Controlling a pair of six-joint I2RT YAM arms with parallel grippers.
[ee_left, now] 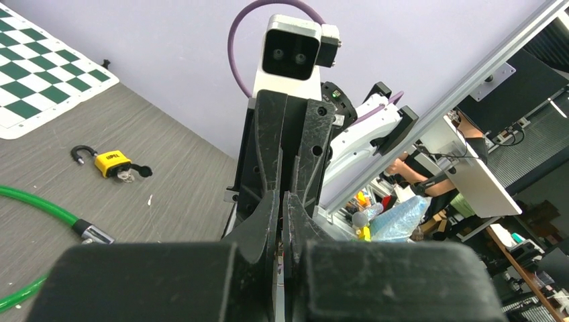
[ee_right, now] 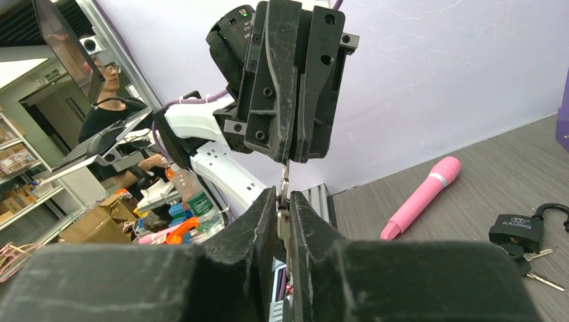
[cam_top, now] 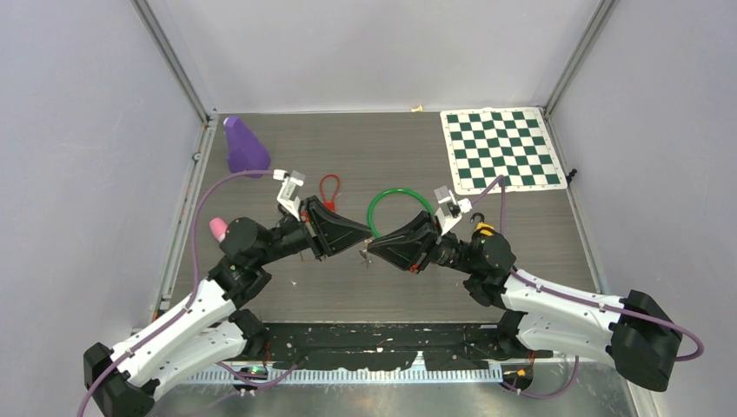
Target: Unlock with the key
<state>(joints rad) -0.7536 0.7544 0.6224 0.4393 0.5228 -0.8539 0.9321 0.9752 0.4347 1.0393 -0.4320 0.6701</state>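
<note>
Since both tools meet tip to tip over the middle of the table (cam_top: 365, 148), handover seems underway: left gripper (cam_top: 358, 247) pinches the key and right gripper (cam_top: 375, 252) is still part open around it. Next, right should close, then left should let go; yellow padlock (ee_left: 111, 163) lies toward right edge.

A silver key (ee_right: 284, 201) hangs upright, edge-on, while the yellow padlock (ee_left: 111, 163) lies flat, shackle open.

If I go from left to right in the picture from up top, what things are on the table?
Pink plastic stick → purple cone → red cord loop → green cable ring → green-and-white checkered board.
</note>
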